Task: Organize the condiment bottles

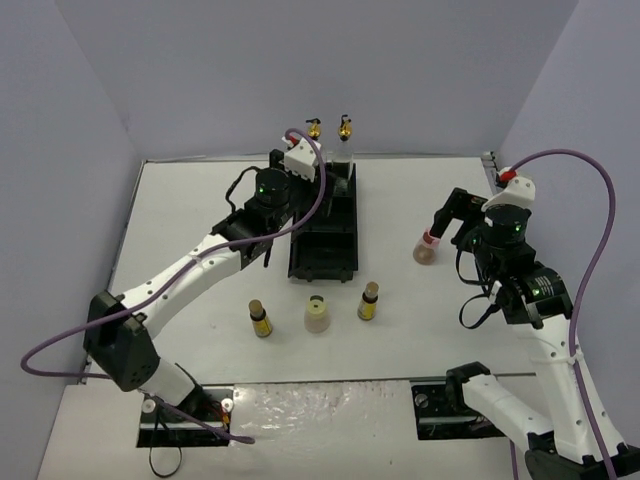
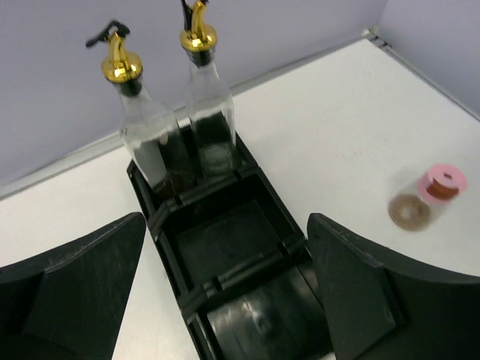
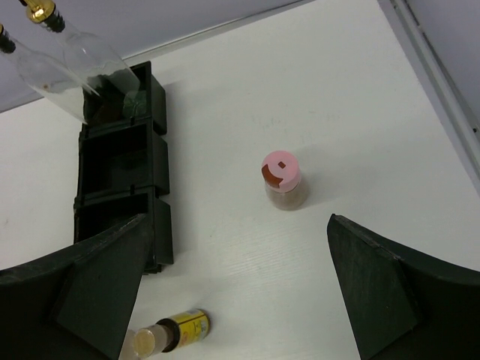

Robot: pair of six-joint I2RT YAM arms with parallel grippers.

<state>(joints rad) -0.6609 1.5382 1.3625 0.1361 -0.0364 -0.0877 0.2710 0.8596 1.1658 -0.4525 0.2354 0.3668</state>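
Two tall clear bottles (image 2: 146, 127) stand at the far end of the black tray (image 1: 325, 250). Four wait outside it: a pink-capped bottle (image 3: 283, 180) to its right, and two amber bottles (image 1: 261, 318) and a cream bottle (image 1: 317, 314) on its near side. The left gripper (image 2: 225, 247) and right gripper (image 3: 236, 232) both hang open and empty. Tray walls hide the tall bottles' bases, and the labels are unreadable.

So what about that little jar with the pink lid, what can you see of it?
The pink-capped bottle is small and squat, with a clear body holding something brown and a round pink cap bearing a dark red-brown mark. It appears to stand upright on the white table, alone, right of the black tray. Only the table touches it; the right gripper hangs above, jaws open, clear of it.
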